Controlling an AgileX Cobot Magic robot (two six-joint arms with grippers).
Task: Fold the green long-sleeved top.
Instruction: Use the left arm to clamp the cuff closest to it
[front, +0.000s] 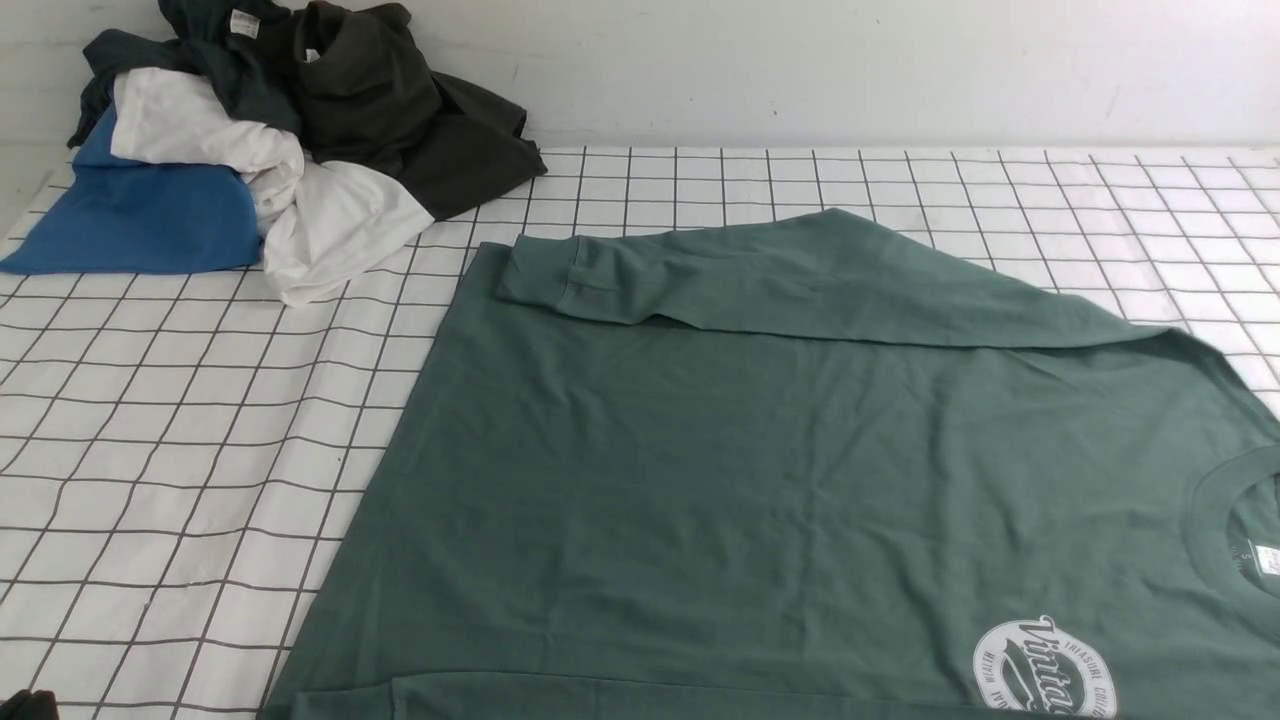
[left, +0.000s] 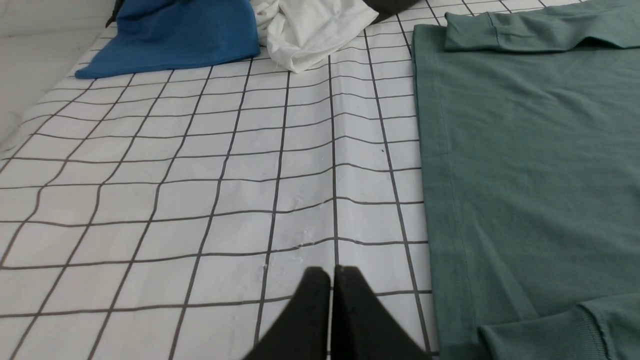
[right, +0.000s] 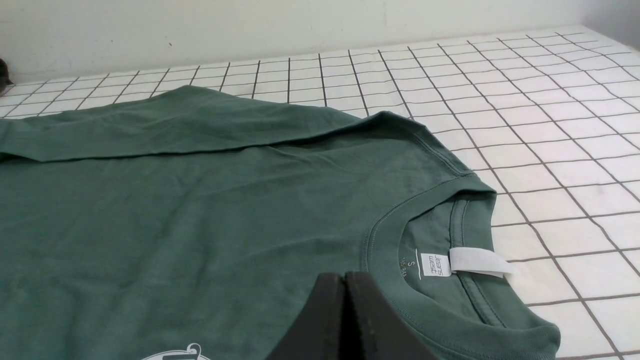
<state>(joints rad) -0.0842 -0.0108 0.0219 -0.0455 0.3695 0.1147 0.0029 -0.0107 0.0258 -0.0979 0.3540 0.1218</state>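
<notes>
**Item:** green long-sleeved top (front: 750, 450), laid flat and face up on the gridded counter (front: 180, 450). It covers the middle and right of the counter and runs off its near edge.

**Lie:** long axis parallel to the near edge. The hem is toward the left edge and the ribbed neck (right: 400, 220) toward the right. The far sleeve (front: 800, 280) is folded in over the body, cuff (front: 560, 280) pointing left. A second cuff (left: 550, 330) lies on the body at the near side. The chest logo (front: 1040, 670) is near the neck.

**Left end effector** (left: 331, 272): fingers pressed together, nothing between them. It is over bare counter just beside the hem, with the top lying to its right.

**Right end effector** (right: 344, 276): fingers pressed together, no cloth seen pinched. It is over the body just short of the neck and its label (right: 435, 263).

**Assessment:** sleeves appear dealt with. The lengthwise fold likely remains, with the left arm nearer the hem and the right arm nearer the neck.

**Other stock:** blue garment (front: 140, 220), white garment (front: 330, 225) and dark garment (front: 400, 110), heaped at the far-left corner, well apart.
</notes>
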